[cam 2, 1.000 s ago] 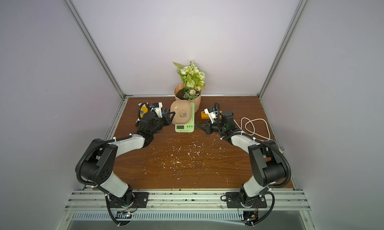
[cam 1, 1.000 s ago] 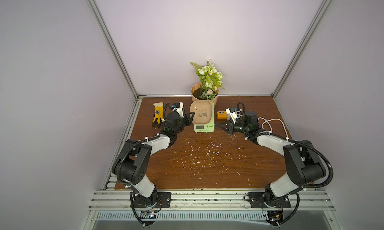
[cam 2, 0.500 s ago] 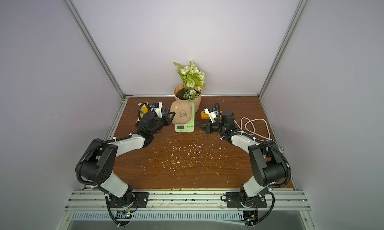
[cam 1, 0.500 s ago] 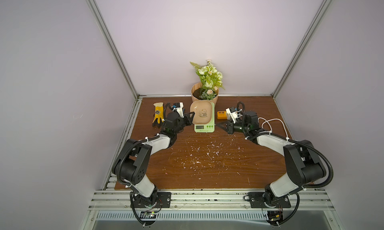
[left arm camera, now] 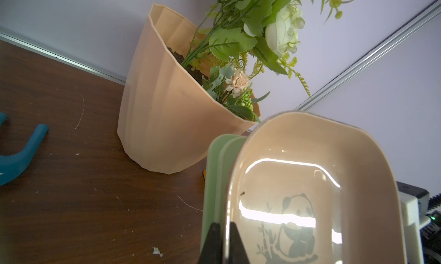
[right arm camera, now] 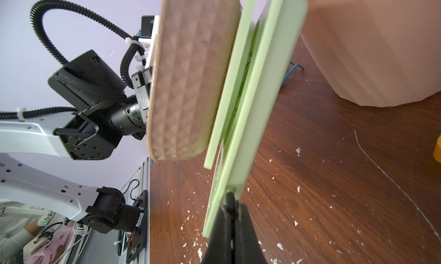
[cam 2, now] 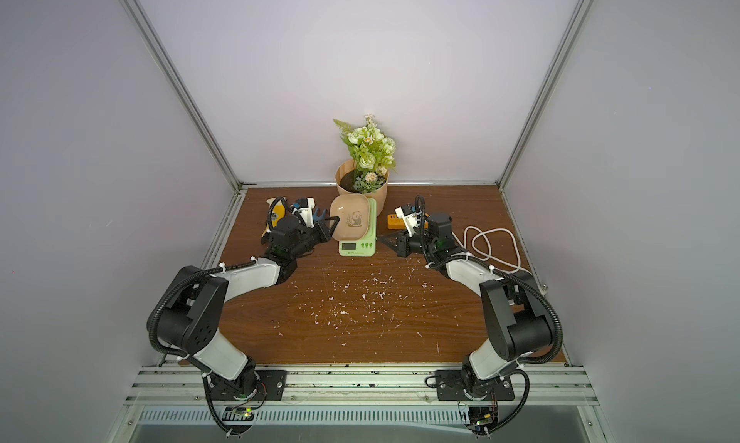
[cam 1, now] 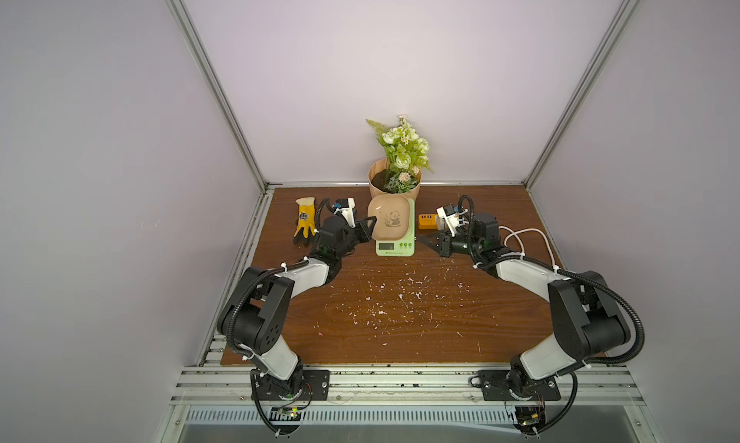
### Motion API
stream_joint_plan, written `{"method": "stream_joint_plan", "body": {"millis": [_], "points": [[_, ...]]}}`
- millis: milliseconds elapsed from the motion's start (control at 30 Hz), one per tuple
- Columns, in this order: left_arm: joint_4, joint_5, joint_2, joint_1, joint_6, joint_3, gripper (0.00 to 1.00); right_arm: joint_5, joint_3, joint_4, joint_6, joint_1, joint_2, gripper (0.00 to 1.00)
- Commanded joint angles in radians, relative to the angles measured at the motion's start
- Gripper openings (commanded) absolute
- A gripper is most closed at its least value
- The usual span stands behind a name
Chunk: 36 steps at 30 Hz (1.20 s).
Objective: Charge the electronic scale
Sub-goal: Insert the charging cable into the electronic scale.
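Centrally, toward the back of the brown wood-grain table (cam 1: 400,325), note the small light-green electronic scale (cam 1: 394,248), grey display and green buttons turned toward the arms. Set just in front of a ribbed peach flower pot (left arm camera: 167,131) holding green and white flowers. Topped with a tan rounded-square tray (cam 1: 390,221) bearing a panda picture, shifted leftward and overhanging the green platform's left edge in both top views; impossible to tell whether lifted clear of it.

Clamped on that tray's left rim, see the left gripper (left arm camera: 224,227), one black finger inside the rim and one outside.

On the opposite side, find the right gripper (right arm camera: 230,203) with jaws pressed together, tips against the scale's right edge near the display end. At those tips, a small dark stub; cannot tell whether held.

Just right of the scale, partly hidden behind the right wrist, note an orange power strip (cam 1: 427,220). Farther right, a loose white cable (cam 1: 528,237) lying in loops. Left of the left arm, a yellow-and-black work glove (cam 1: 304,221) lying flat. Across the table's middle, scattered white flecks (cam 1: 400,297).
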Motion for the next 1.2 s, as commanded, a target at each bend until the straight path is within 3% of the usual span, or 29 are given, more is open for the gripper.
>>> {"method": "stream_joint_plan", "body": {"millis": [0,1167], "points": [[0.099,0.037,-0.007,-0.017,-0.039,0.060,0.00,-0.029,0.041,0.047,0.004,0.002,-0.029,0.00],[0.122,0.036,-0.013,-0.016,-0.065,0.073,0.00,0.006,0.025,0.002,0.010,0.000,-0.042,0.00]]}}
